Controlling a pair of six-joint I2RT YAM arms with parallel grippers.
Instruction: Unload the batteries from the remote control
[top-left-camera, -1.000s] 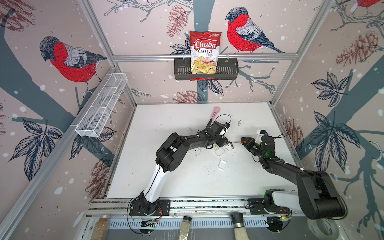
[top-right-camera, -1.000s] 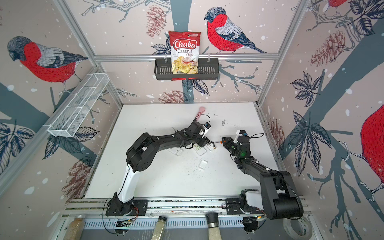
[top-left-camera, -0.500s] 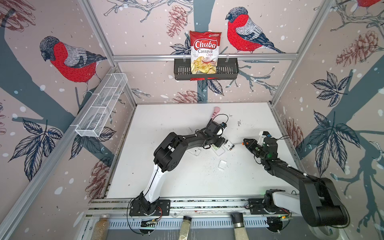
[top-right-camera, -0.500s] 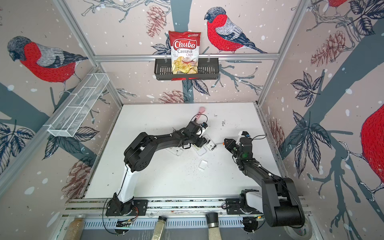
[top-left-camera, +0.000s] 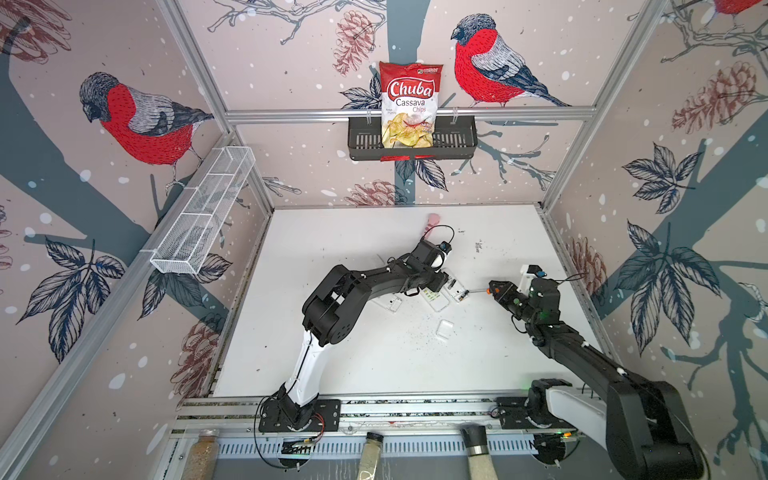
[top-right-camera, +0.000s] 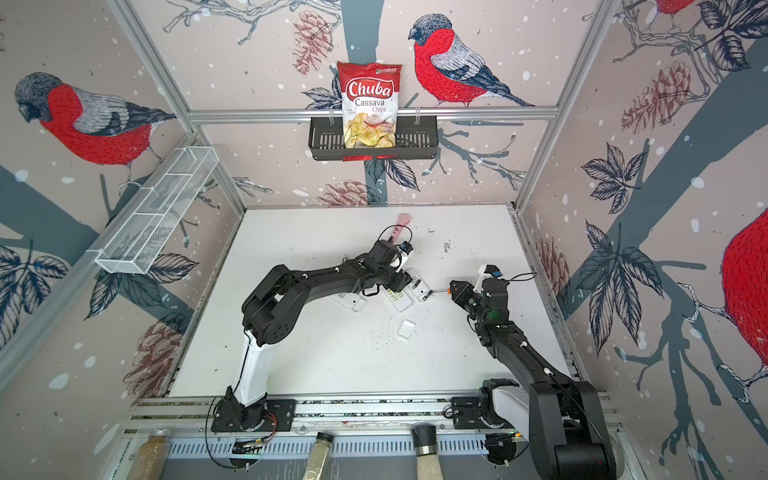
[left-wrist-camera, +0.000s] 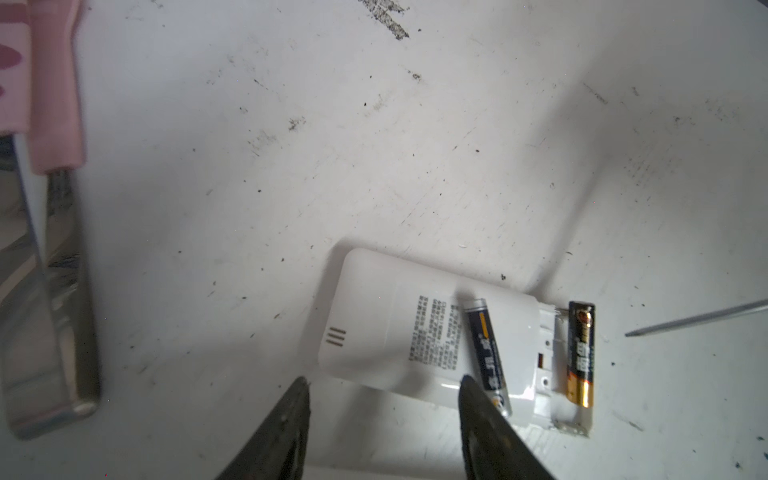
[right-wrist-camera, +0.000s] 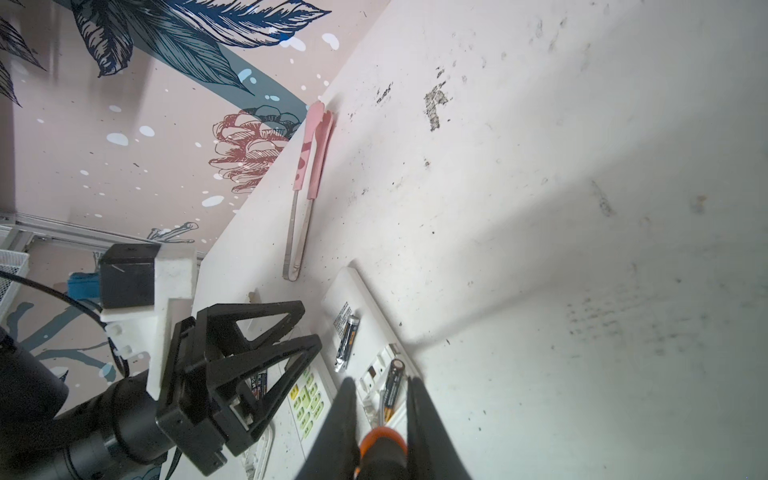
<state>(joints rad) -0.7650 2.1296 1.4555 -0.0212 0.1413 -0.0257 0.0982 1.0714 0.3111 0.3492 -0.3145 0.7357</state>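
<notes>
left fingers (left-wrist-camera: 286, 432) stood half open and empty at the white remote (left-wrist-camera: 374, 324), a loose battery (left-wrist-camera: 484, 349) on its back, a second battery (left-wrist-camera: 581, 353) in its open bay; right fingers (right-wrist-camera: 424, 415) clamped the screwdriver (right-wrist-camera: 380, 440), whose tip might flick either off the counter (left-wrist-camera: 374, 145).

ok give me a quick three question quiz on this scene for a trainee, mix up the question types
1. True or false: the right fingers are shut on the screwdriver.
2. Where does the blue battery lie? A) standing upright on the table B) loose on the back of the remote C) between the right arm's fingers
3. Fill in: the black-and-gold battery sits in the remote's open ____.
Key: 1 true; 2 B; 3 battery compartment.
</notes>
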